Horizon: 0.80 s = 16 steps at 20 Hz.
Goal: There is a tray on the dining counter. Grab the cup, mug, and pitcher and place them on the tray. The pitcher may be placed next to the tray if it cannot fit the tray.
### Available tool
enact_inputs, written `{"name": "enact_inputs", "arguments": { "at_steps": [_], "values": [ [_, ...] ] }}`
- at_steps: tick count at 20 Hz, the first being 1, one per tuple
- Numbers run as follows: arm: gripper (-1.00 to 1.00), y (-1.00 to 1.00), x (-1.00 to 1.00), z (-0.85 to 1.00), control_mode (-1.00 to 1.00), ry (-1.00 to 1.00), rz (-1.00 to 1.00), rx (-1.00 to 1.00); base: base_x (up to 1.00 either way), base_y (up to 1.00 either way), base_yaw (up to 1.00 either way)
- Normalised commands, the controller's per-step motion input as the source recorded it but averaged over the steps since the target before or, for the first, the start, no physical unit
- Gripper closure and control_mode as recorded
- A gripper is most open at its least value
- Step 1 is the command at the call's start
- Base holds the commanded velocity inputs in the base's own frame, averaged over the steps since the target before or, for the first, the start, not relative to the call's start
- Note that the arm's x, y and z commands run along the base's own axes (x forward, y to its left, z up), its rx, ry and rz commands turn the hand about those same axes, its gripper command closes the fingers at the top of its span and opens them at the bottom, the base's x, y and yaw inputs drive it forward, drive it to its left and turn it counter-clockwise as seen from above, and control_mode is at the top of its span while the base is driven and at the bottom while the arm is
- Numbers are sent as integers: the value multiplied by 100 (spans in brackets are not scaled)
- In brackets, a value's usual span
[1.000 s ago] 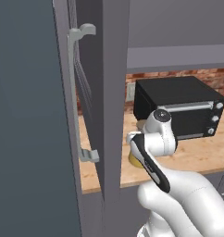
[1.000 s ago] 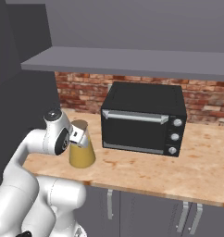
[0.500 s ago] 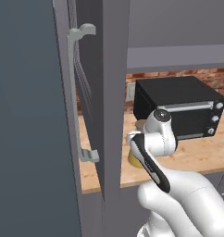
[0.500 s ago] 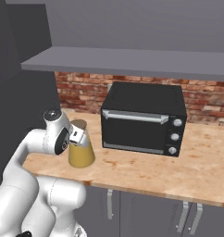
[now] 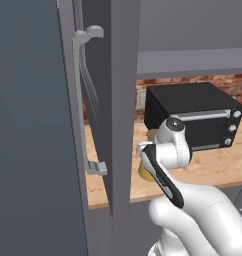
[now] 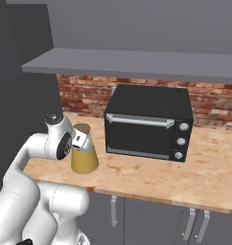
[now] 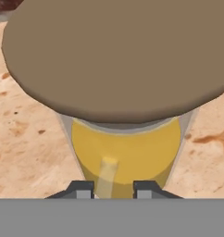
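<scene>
The pitcher (image 6: 84, 157) is a clear glass cone holding orange-yellow juice, topped by a round tan lid (image 6: 81, 128). It stands upright on the wood-grain counter (image 6: 175, 177) left of the oven. My gripper (image 6: 82, 139) reaches in from the left, just under the lid. In the hand view the lid (image 7: 118, 55) spreads across the top, and the pitcher's narrow handle sits between my two fingertips (image 7: 84, 190), with the wider glass body beyond them. The left base view shows a yellow sliver of the pitcher (image 5: 142, 172) behind my arm.
A black toaster oven (image 6: 149, 125) stands right beside the pitcher, against the red brick wall (image 6: 84, 95). A grey shelf (image 6: 137, 64) hangs low overhead. An open tall cabinet door (image 5: 38, 150) with a grey handle (image 5: 85, 100) stands at my left. Grey cabinets (image 6: 151, 220) run below.
My jaws have stayed at the pitcher just under its lid. Arm and pitcher have barely moved.
</scene>
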Motion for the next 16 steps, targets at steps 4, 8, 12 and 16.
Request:
{"name": "enact_inputs", "arguments": {
  "at_steps": [4, 8, 12, 16],
  "values": [
    [100, 0, 0, 0, -100, 0, 0, 0, 0, 0, 0],
    [100, 0, 0, 0, -100, 1, 0, 0, 0, 0, 0],
    [100, 0, 0, 0, -100, 2, 0, 0, 0, 0, 0],
    [100, 0, -1, 0, -100, 0, 0, -1, 0, 0, 0]
  ]
}}
